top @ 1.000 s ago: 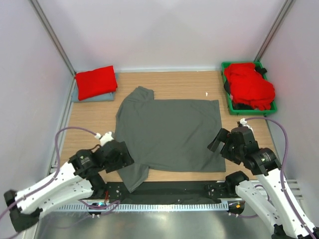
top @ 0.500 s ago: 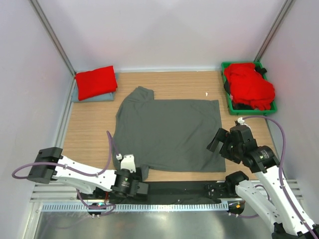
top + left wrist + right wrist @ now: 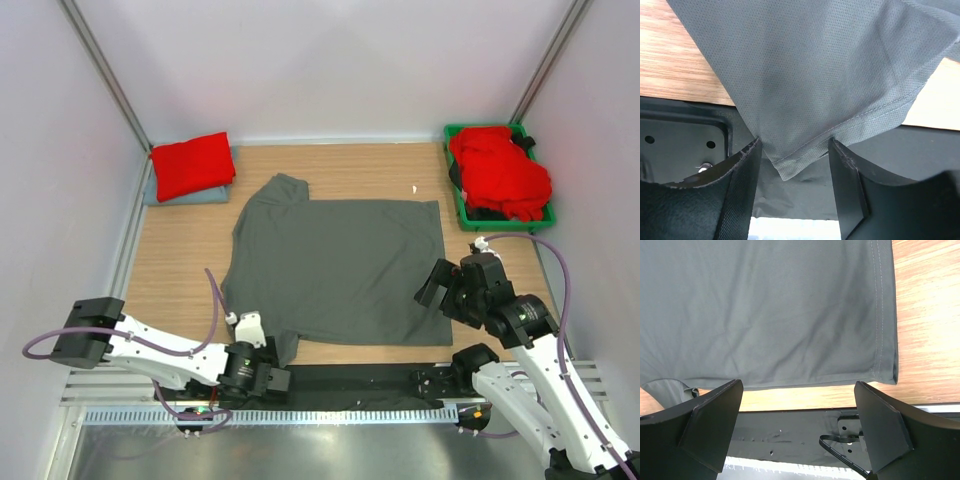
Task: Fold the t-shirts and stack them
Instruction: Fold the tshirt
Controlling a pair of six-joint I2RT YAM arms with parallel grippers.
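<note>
A folded stack (image 3: 192, 168) sits far left, red t-shirts (image 3: 500, 175) wait in the far-right bin (image 3: 452, 131), the charcoal t-shirt (image 3: 340, 265) lies unfolded mid-table, its near-left sleeve (image 3: 830, 75) between the half-open left gripper (image 3: 795, 145) jaws, ungripped; right gripper (image 3: 799, 386) wide open, empty

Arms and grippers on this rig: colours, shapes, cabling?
Left arm and right arm: white link shells, black joint housings, a mauve cable looping along each. Left gripper and right gripper: black, with broad wedge-shaped fingers.
</note>
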